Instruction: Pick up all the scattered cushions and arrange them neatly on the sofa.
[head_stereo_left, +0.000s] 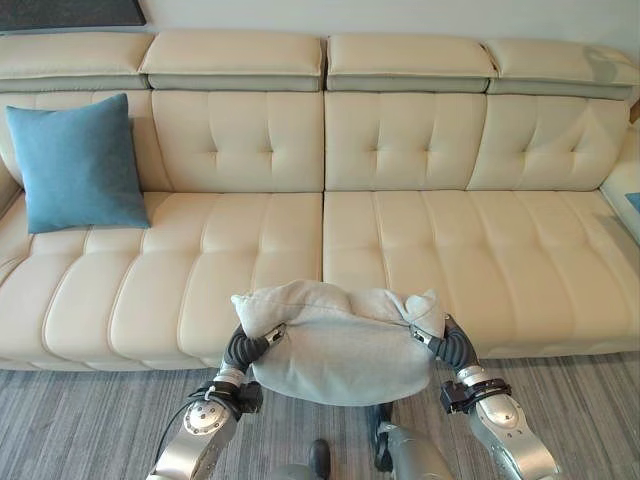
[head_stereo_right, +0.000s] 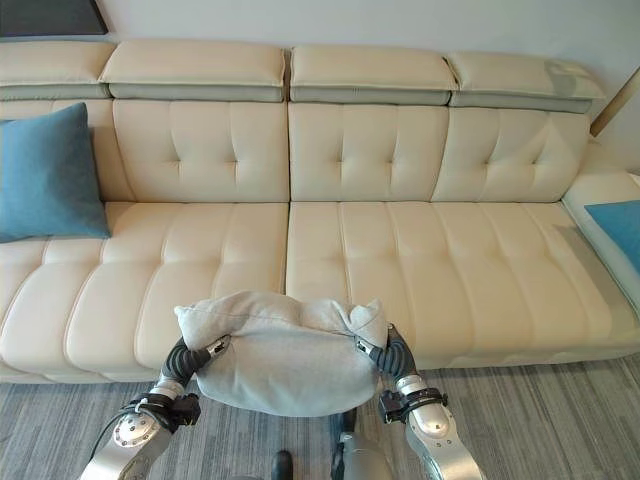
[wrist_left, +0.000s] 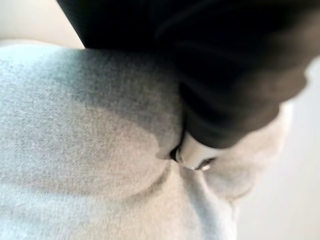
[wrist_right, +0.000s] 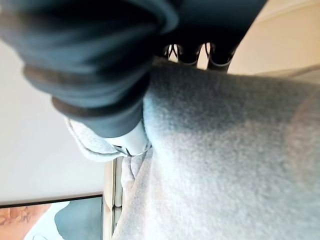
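Note:
I hold a light grey cushion (head_stereo_left: 335, 350) between both hands, low in front of the cream sofa (head_stereo_left: 430, 250) and level with its front edge. My left hand (head_stereo_left: 245, 348) grips the cushion's left end and my right hand (head_stereo_left: 455, 345) grips its right end. In the left wrist view the thumb (wrist_left: 192, 156) digs into the grey fabric (wrist_left: 85, 150). The right wrist view shows the thumb (wrist_right: 129, 142) pressed into the cushion (wrist_right: 225, 160), with fingers (wrist_right: 189, 54) curled over its far side. A blue cushion (head_stereo_left: 78, 165) leans upright against the backrest at the sofa's left end.
A second blue cushion (head_stereo_right: 618, 228) lies on the sofa's side section at the far right. The two middle seats (head_stereo_left: 320, 250) are bare. A grey striped rug (head_stereo_left: 80, 420) covers the floor before the sofa.

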